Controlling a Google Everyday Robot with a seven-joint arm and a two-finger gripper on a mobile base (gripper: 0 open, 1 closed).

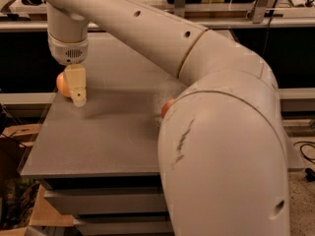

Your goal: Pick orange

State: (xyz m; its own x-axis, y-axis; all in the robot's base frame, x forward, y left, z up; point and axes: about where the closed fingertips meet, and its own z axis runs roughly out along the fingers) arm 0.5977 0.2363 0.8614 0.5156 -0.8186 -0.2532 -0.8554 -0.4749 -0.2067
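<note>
Nearest, at the right, the view is filled by the bulky cream elbow of the arm (221, 171), and a dark scuff mark is seen on its shell. At the near left, beneath the bench (108, 136), stacked grey drawer-like fronts (98, 200) are seen. Brown cardboard (42, 215) is seen on the floor in the bottom left corner.

The bench top is a plain grey slab. Towards its middle, right at the left edge of the elbow, a reddish fruit (167, 107) is seen. Only a sliver of it is shown, the rest being hidden behind the arm.

Further away, at the left edge of the bench, the pincer (78, 97) is held pointing down at a slight tilt from the round wrist housing (69, 48), with its tip close to the bench surface. The orange (61, 84) is found at that same left edge, right against the pincer. Its left part is shown, while the rest is covered by the pincer's cream body. Whether the pincer is spread or pressed together cannot be told from this side, but it is not pinching the orange. The orange is rested on the bench. The orange and the reddish fruit are set well apart. A soft shadow is cast on the bench to the right of the pincer.

From the wrist, the long cream link of the arm is carried rightwards and nearer to the elbow. Beyond the bench, a pale rail (295, 22) is seen across the dark background, with metal uprights (261, 4) above it.
</note>
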